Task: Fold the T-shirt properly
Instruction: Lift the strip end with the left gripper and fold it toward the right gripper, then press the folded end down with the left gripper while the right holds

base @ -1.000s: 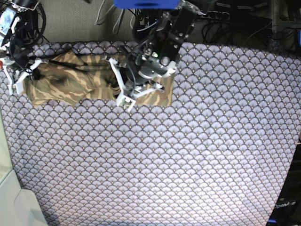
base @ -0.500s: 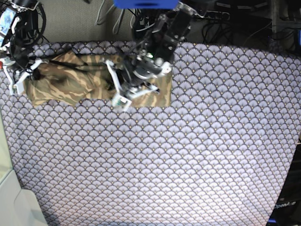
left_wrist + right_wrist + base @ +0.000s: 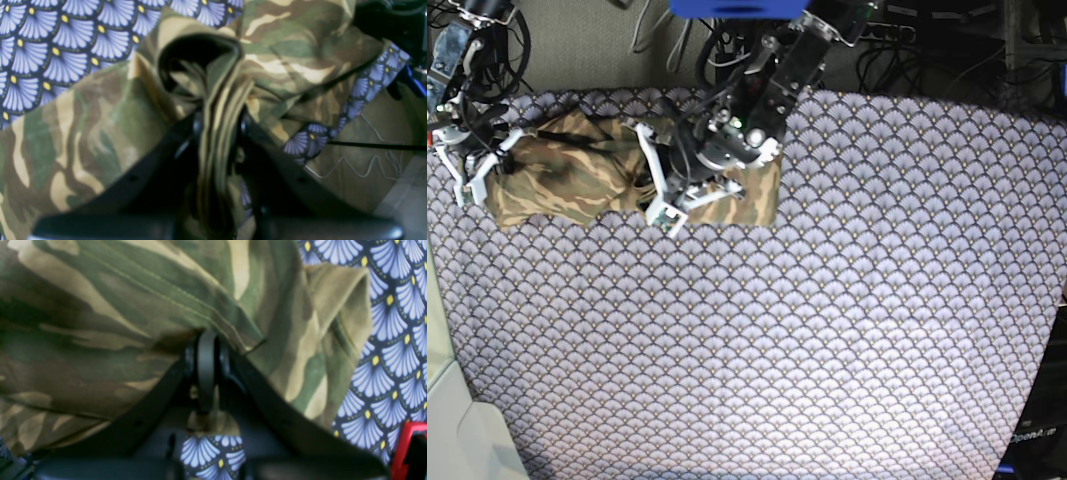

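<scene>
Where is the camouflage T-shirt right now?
In the base view, the soft camouflage T-shirt lies bunched at the far left edge of the purple scallop-patterned tablecloth, pinched between both pincers.

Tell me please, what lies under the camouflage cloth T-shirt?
Under the camouflage cloth T-shirt lies the purple scallop-patterned table cloth, visible all around it. The part of the cloth directly beneath is covered, so anything hidden there cannot be seen.

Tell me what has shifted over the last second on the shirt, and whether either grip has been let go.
The left gripper has slid toward the base view's left and a little up, dragging its bunched edge of the T-shirt along, so the shirt's right end now sits further left. Nothing was released: its jaws stay clamped on gathered cloth. The right gripper stays shut on the shirt's other end, barely moved.
</scene>
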{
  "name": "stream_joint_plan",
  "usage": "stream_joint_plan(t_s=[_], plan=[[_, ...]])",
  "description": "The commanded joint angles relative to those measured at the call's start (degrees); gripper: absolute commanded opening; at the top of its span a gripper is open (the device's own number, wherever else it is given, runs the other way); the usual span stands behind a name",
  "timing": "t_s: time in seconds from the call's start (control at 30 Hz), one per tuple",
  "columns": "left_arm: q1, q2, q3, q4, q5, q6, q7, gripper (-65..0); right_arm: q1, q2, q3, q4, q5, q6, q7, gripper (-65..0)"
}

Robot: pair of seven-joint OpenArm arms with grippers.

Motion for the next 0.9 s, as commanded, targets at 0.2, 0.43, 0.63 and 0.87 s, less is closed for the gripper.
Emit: stream_joint_plan(t_s=[0.2,0.43,0.63,0.87], plan=[[-0.5,0.9,0.3,1.9,-0.9,-0.5,-0.5,-35.9,-0.3,-0.4,-0.5,-0.4,-0.8,0.7,-2.3,-65.0],[-1.0,0.7,0.4,6.3,-6.9,-0.8,-3.5,-6.0,-0.4,-0.1,-0.5,-0.5,-0.8,0.7,-2.3,-65.0],[-1.7,-4.6,-2.5,9.4,-14.4,-0.5,-4.6,-19.5,-0.4,-0.1,-0.3,-0.3,-0.8,0.7,-2.3,-65.0],[1.0,-12.8,-14.2,6.8,-20.7,-0.4,-2.6,-61.3,-0.1,1.1,-0.2,-0.2,-0.7,0.7,-2.3,-65.0]])
